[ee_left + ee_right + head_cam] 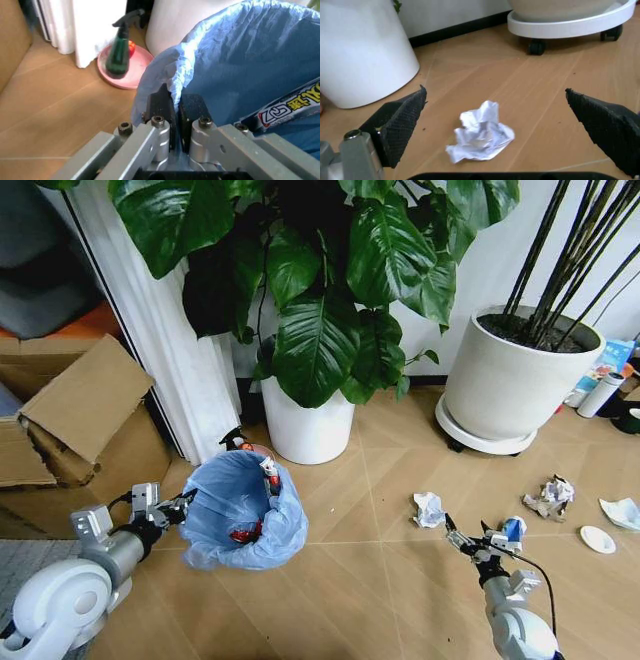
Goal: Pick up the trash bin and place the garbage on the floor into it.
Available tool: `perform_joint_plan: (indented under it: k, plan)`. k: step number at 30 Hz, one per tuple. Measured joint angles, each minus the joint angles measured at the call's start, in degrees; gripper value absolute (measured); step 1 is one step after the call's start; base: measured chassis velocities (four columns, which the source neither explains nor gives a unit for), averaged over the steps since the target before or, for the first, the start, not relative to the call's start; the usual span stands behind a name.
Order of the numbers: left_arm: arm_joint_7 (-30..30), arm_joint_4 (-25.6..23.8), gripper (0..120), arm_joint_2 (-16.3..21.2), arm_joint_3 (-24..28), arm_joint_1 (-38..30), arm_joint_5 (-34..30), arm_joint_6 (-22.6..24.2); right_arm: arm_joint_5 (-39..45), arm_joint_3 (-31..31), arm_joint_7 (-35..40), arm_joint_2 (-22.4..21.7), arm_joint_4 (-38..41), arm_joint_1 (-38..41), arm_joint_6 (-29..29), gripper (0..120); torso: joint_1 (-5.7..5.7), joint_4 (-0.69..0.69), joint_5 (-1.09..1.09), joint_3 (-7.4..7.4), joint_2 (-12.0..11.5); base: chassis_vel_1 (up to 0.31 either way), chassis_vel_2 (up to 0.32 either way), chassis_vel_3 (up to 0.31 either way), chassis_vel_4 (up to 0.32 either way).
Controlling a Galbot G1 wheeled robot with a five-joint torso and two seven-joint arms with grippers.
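Note:
The trash bin (pixel 243 510), dark and lined with a crinkly light blue bag, is at the left on the floor (pixel 370 590). My left gripper (pixel 186 504) is shut on its near rim, and the left wrist view shows both pads pinching the blue bag (pixel 210 75). Some litter lies inside the trash bin. A crumpled white paper wad (pixel 428 509) of garbage lies just ahead of my right gripper (pixel 464 540). That gripper (pixel 495 91) is open, with the paper wad (pixel 480 133) between and below its fingers (pixel 402 122). More garbage lies right: a blue-white packet (pixel 513 528), a paper wad (pixel 550 497), a white disc (pixel 597 539).
Two big white plant pots (pixel 305 425) (pixel 515 380) stand at the back, the right one on a wheeled base. Cardboard boxes (pixel 80 415) are at the left. A green spray bottle (pixel 119 56) on a pink dish sits behind the bin. A white bottle (pixel 600 393) stands far right.

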Motion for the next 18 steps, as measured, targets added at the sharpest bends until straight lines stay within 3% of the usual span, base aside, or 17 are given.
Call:
perform_joint_plan:
  k: [18]
  plan:
    - [0.03,0.43,0,0.14,0.18,-0.33,-0.16,-0.01,0.31,-0.08,-0.02,0.06,-0.41,0.33,0.07,100,-0.01,0.0,0.0,0.0,0.0,-0.133,-0.121,0.143,0.123]
